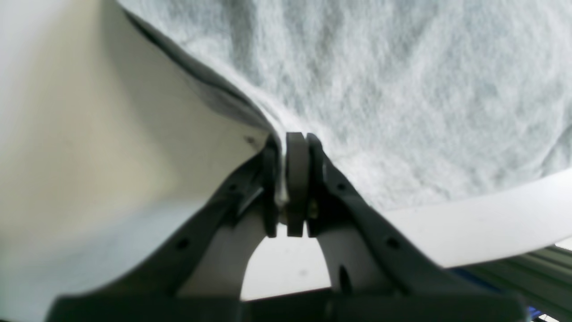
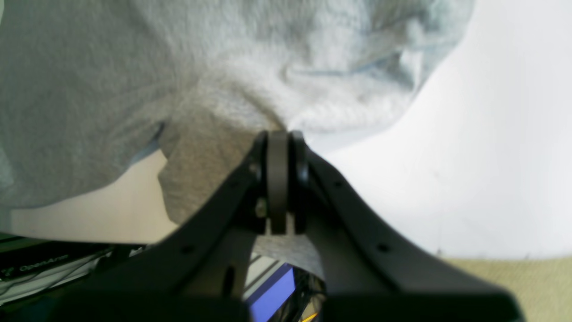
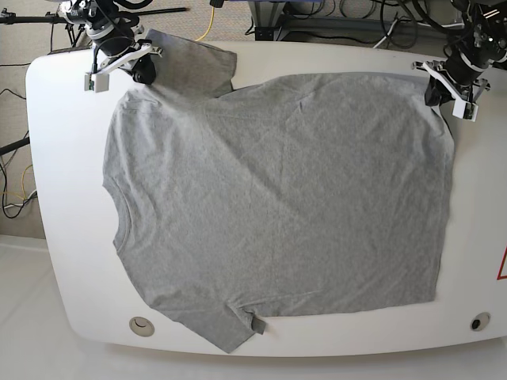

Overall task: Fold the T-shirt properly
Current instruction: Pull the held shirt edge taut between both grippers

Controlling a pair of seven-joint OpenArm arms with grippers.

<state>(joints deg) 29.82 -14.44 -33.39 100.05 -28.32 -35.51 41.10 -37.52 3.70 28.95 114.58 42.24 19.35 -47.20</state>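
Observation:
The heather-grey T-shirt (image 3: 277, 198) lies spread on the white table (image 3: 63, 198), plain side up, with its neck toward the left and its hem toward the right. One sleeve points to the far edge and the other points to the near edge. My right gripper (image 3: 144, 75) is shut on the far shoulder by the sleeve; the right wrist view shows the grey T-shirt (image 2: 214, 107) bunched at the right gripper (image 2: 279, 133). My left gripper (image 3: 433, 95) is shut on the far hem corner, and in the left wrist view the T-shirt (image 1: 380, 89) edge sits pinched in the left gripper (image 1: 297, 136).
Cables and stands (image 3: 348, 20) run along the floor behind the table's far edge. Two round fittings (image 3: 142, 324) sit in the tabletop near the front corners. A red mark (image 3: 502, 265) shows at the right edge.

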